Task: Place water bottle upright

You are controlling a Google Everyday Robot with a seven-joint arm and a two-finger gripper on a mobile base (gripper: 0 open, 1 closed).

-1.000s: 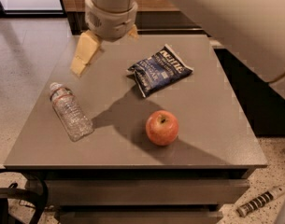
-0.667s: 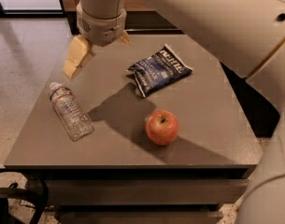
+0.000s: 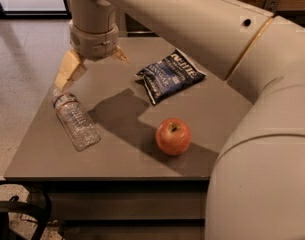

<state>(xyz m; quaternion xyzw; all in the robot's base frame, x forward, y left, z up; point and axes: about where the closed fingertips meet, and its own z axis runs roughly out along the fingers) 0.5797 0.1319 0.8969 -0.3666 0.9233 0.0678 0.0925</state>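
Note:
The water bottle (image 3: 76, 121) is a small clear ribbed bottle lying on its side on the grey table (image 3: 112, 159), near the left edge. Its cap end points to the far left. My gripper (image 3: 92, 70) hangs from the arm's wrist just behind and above the cap end. It is open: one tan finger (image 3: 69, 71) reaches down close to the cap, and the other (image 3: 120, 54) shows on the right of the wrist. It holds nothing.
A red apple (image 3: 173, 136) sits at the front middle of the table. A dark blue chip bag (image 3: 169, 75) lies behind it. My arm's large cream links (image 3: 262, 134) fill the right side. The table's left edge is right beside the bottle.
The gripper has moved left and down toward the bottle's cap end. The arm has swung further into view on the right. The bottle, apple and bag have not moved.

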